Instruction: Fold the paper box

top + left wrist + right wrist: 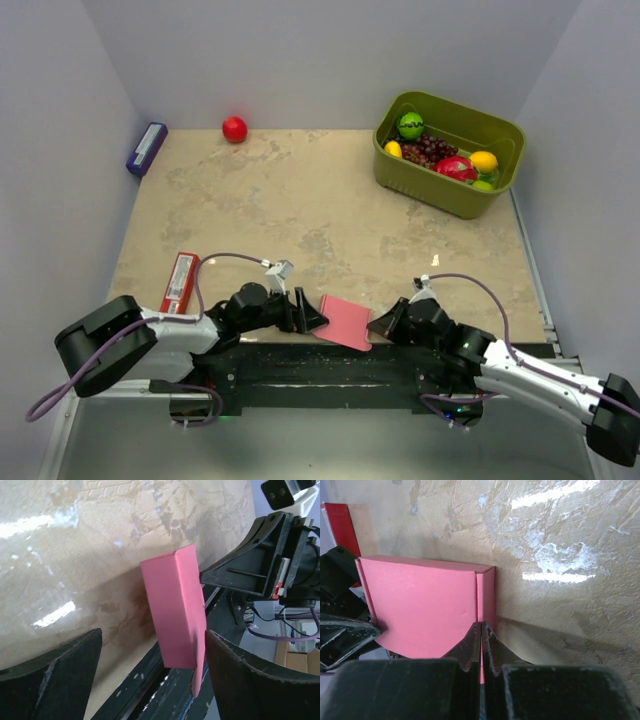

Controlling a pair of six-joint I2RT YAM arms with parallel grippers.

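Observation:
The pink paper box [345,322] lies partly folded at the table's near edge, between my two grippers. In the left wrist view the paper box [175,610] shows one side wall raised and overhangs the black rail. My left gripper [305,312] is open, its fingers [240,680] straddling the box's left end, the right finger close against a pink flap. My right gripper [385,322] is shut on the box's right edge. In the right wrist view its tips [482,625] pinch a thin pink flap of the paper box [420,610].
A red flat packet [180,282] lies just beyond the left arm. An olive basket [440,195] of toy fruit stands at the back right. A red ball [234,129] and a purple box [147,148] sit at the back left. The black base rail [320,365] runs along the near edge.

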